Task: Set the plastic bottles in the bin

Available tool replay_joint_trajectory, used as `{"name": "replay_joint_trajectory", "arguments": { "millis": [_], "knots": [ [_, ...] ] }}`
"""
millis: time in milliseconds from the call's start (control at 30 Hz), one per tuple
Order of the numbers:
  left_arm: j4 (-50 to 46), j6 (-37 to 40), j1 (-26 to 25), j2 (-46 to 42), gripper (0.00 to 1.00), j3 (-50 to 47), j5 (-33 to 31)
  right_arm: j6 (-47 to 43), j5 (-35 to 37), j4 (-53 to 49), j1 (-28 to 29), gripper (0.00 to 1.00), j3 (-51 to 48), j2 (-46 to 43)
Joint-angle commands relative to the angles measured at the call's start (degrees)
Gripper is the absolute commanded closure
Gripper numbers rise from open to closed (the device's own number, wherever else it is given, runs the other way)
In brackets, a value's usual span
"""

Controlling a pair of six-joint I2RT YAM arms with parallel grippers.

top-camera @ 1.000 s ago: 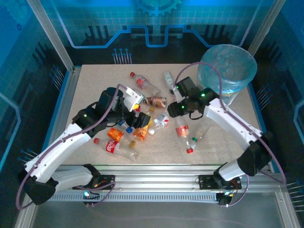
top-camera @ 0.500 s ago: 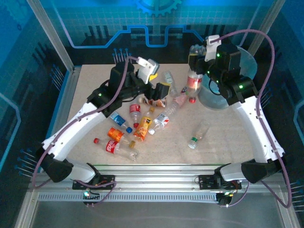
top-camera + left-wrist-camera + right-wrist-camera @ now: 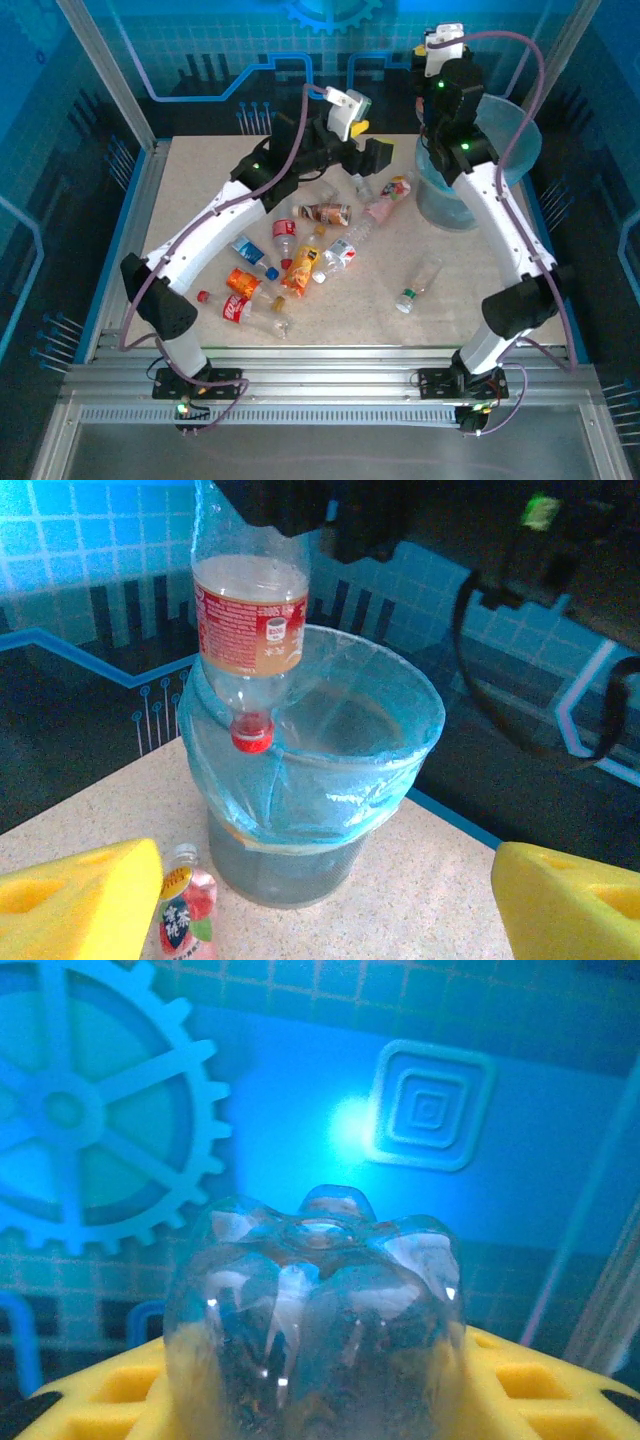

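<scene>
While the right claw (image 3: 315, 1388) clamps one upturned plastic bottle (image 3: 250, 620) over the single bin (image 3: 330, 790), the left claw (image 3: 330, 905) gapes empty, with roughly ten bottles (image 3: 300, 268) strewn on the bench (image 3: 470, 290) below it.

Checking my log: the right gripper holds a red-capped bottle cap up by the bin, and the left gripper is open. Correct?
No: the bottle hangs cap down, as the left wrist view shows. The right gripper does hold it by the bin, and the left gripper is open.
</scene>
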Motion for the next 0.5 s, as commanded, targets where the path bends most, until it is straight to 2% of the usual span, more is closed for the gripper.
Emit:
{"name": "replay_joint_trajectory", "arguments": {
  "millis": [0,133,300,467],
  "knots": [
    [1.09,0.62,-0.44,1.17,0.13,2.69,1.7,-7.35,7.92,10.15,0.12,0.73,3.59,2.57],
    [1.09,1.09,-0.5,1.84,0.12,2.43,1.8,-9.28,9.2,12.71,0.07,0.74,5.38,5.86],
    [1.2,1.22,-0.41,2.06,0.11,0.96,1.61,-10.42,10.59,10.77,0.06,0.73,11.17,10.85],
    [2.02,0.92,-0.17,1.84,0.11,-0.71,1.5,-8.77,12.98,10.18,-0.24,0.71,8.05,10.65]
  ]
}}
